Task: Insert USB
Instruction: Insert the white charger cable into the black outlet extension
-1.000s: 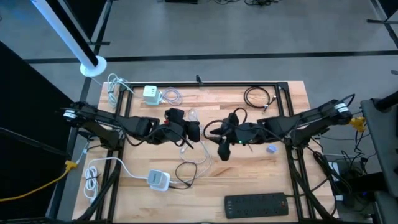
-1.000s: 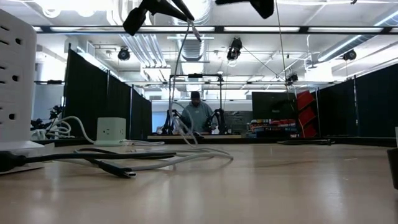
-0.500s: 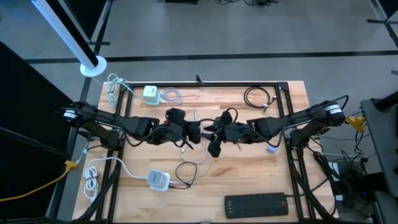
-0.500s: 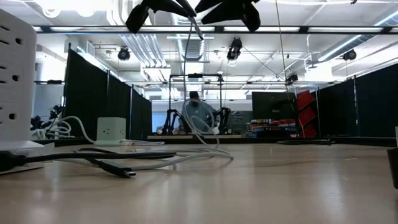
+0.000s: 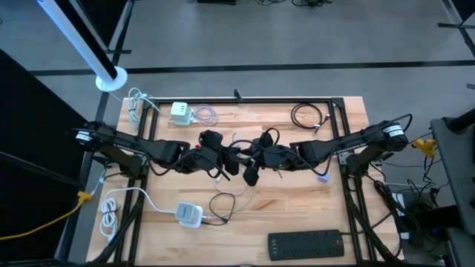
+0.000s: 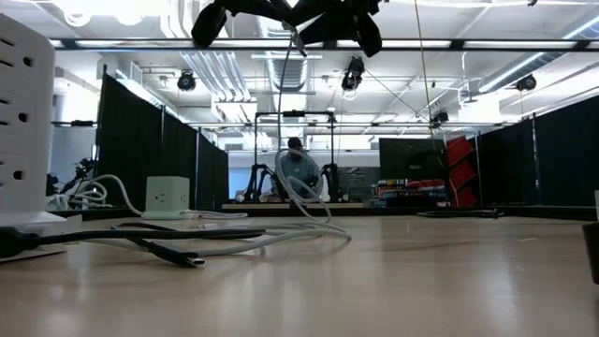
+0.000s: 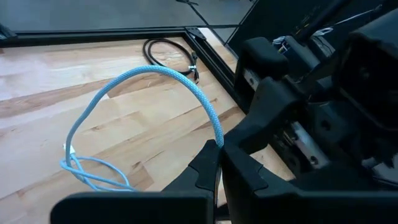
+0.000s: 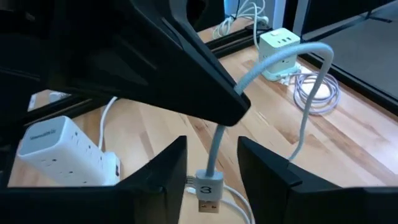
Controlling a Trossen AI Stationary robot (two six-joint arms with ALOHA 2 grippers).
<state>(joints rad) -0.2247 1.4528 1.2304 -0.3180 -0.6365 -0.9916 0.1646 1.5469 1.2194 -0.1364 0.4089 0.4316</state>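
My left hand (image 7: 217, 163) is clamping the cable (image 7: 149, 81); my right hand (image 8: 211, 163), fingers apart, is bracketing its plug (image 8: 208, 194), risking a misaligned grab.

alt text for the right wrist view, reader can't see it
A USB plug hangs on a pale cable between the right gripper's open fingers, the left gripper holding the cable above. Behind on the table: a white power strip and a charger cube.

We see a pale wooden table (image 5: 297, 208) carrying a white cube charger (image 5: 180, 111) with coiled white cable (image 5: 205, 115), a black cable coil (image 5: 307, 116), a white power strip (image 5: 189, 213), a black power strip (image 5: 307, 243), and a small bluish item (image 5: 324, 177), possibly a cap.
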